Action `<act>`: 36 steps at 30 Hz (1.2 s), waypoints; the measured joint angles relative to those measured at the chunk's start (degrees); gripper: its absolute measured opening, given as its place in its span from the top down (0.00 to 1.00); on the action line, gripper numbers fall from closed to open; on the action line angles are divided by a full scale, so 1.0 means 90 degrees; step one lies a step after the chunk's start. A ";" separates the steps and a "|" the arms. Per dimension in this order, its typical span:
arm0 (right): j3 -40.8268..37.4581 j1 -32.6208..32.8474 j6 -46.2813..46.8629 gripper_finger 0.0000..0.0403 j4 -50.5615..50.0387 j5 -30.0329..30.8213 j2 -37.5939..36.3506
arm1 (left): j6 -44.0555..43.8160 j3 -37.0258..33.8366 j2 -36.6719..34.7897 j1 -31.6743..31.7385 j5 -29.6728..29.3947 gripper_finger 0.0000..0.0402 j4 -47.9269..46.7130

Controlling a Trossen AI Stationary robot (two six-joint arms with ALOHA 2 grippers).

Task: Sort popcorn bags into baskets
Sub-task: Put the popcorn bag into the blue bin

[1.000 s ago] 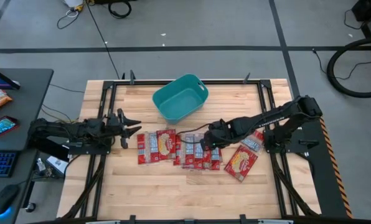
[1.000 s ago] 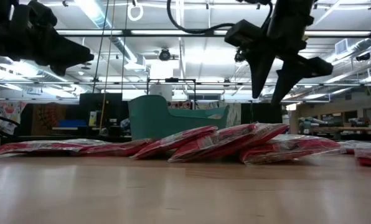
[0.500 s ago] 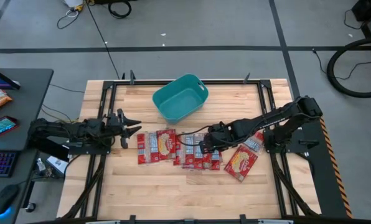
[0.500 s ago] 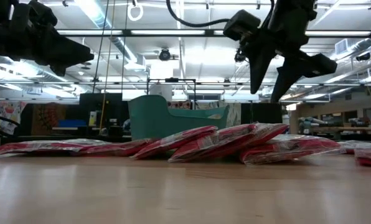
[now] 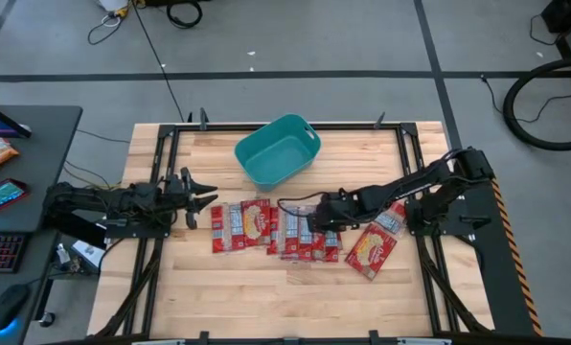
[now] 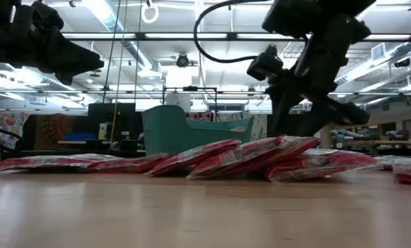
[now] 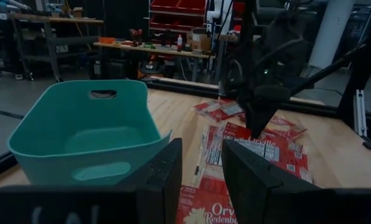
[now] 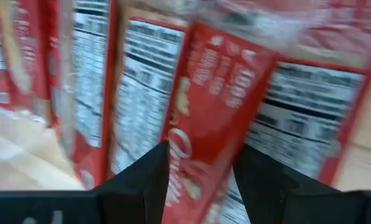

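The popcorn bags (image 5: 281, 231) lie in an overlapping row across the middle of the tabletop (image 5: 209, 292), two more apart at the right; I count about nine. One teal basket (image 5: 278, 150) stands empty at the far side, just left of centre. The right gripper (image 5: 313, 219), jaws open, is down on the row's right part, a bag's edge between its fingers. Because the bags overlap, it could drag or lift two at once. The left gripper (image 5: 209, 199) waits open at the left.
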 joint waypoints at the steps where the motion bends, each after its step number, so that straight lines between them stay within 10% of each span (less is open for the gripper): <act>1: -0.0058 -0.0035 -0.0020 0.56 0.0092 -0.0024 0.0000 | 0.0000 0.0000 0.0000 0.0000 0.0000 0.70 -0.0003; 18: -0.0440 -0.0129 -0.0581 0.95 0.0422 0.0007 0.0004 | 0.0010 0.0000 0.0000 0.0000 -0.0002 0.70 -0.0002; 36: 0.0261 -0.0624 -0.1476 0.96 -0.1191 0.0903 -0.1314 | -0.0005 0.0000 0.0000 0.0000 -0.0002 0.70 0.0000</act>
